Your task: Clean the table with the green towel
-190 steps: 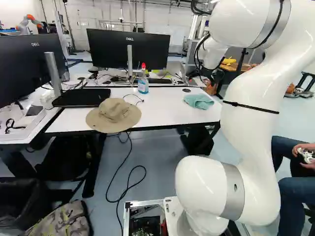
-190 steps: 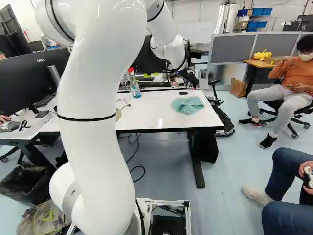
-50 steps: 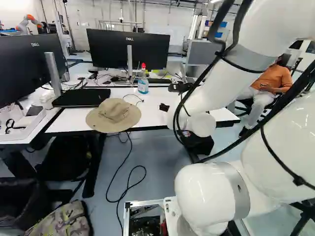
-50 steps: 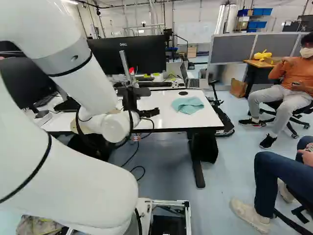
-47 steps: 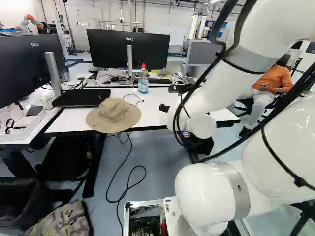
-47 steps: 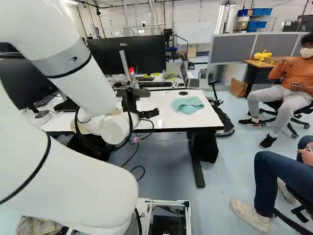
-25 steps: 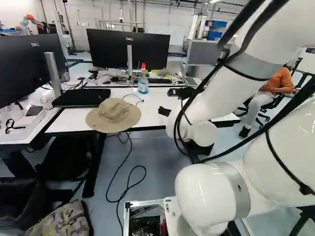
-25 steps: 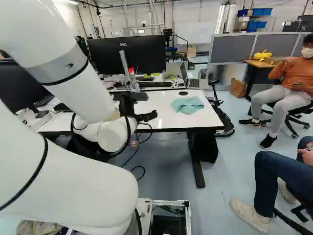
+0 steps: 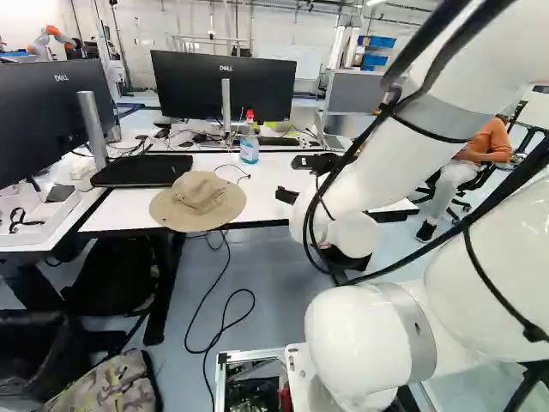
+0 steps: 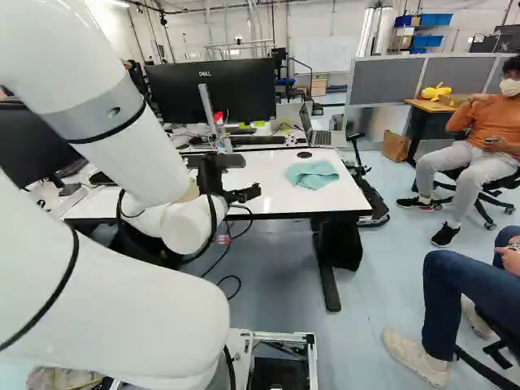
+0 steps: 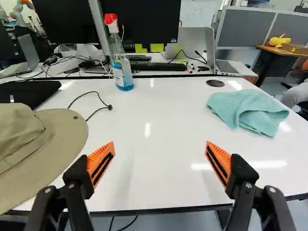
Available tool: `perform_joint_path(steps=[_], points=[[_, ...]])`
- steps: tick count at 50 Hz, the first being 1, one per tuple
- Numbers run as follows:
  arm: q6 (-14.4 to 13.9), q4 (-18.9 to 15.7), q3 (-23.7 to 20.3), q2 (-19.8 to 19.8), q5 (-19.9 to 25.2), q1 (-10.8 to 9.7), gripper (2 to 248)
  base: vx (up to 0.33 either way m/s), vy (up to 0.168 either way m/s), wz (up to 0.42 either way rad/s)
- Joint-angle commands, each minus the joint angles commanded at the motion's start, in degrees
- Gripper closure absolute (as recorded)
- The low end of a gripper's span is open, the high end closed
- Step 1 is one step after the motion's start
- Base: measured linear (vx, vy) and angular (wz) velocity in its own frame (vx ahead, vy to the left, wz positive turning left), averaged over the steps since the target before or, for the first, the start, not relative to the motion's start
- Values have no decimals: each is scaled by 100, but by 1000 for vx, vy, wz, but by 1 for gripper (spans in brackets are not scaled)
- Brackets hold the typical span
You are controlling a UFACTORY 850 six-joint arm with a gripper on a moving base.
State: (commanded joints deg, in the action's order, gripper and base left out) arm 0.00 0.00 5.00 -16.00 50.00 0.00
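Facing the table [image 11: 166,113], hand [image 10: 255,192] open.

Hat [image 11: 43,144], bottle [image 11: 121,70], towel [image 11: 250,110] on table [image 11: 159,115], bottle behind hat, towel right of both

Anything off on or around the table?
Two things. A tan hat lies on the table, brim at its front edge: odd on a surface due for wiping. A black cable lies looped on the floor, possibly a snag risk. No spill visible.
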Motion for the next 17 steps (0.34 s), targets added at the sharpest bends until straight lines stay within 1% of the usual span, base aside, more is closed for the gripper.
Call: perform_joint_path(steps=[17], points=[[0,0,0,0,0,0,3,0,0,0]])
